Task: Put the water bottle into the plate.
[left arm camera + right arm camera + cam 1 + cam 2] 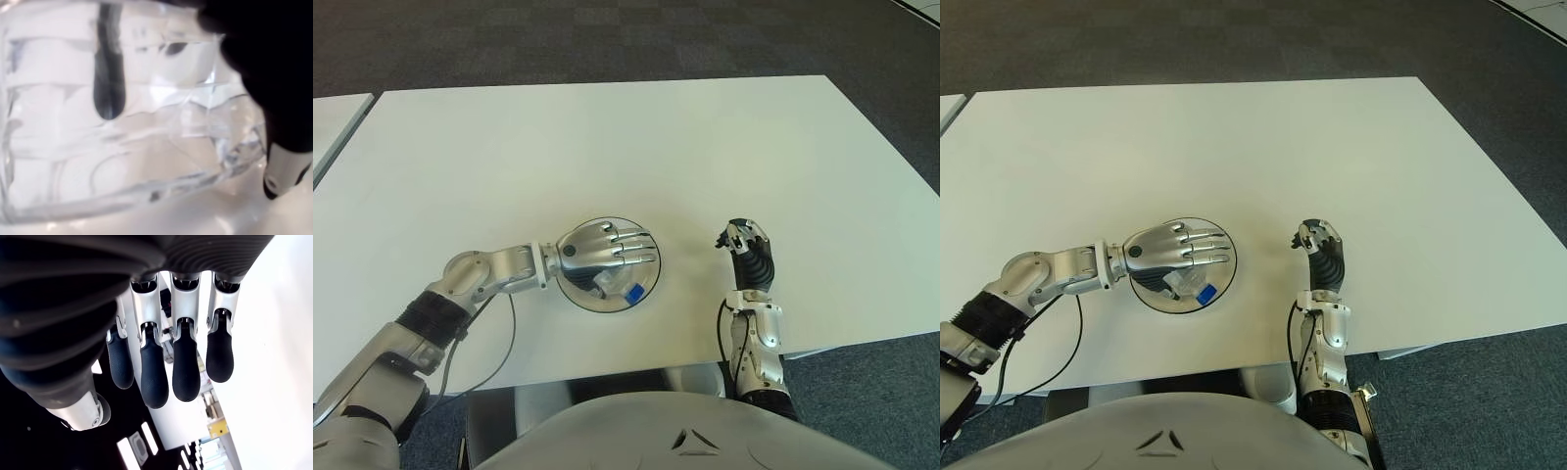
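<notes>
Left eye view shows the silver left hand stretched over the round clear-glass plate on the white table, its fingers stretched out over the clear plastic water bottle with a blue cap, which lies on its side inside the plate. Left wrist view is filled by the bottle's ribbed clear wall pressed close. The right hand shows right of the plate, near the table's front edge, fingers loosely hanging and holding nothing.
</notes>
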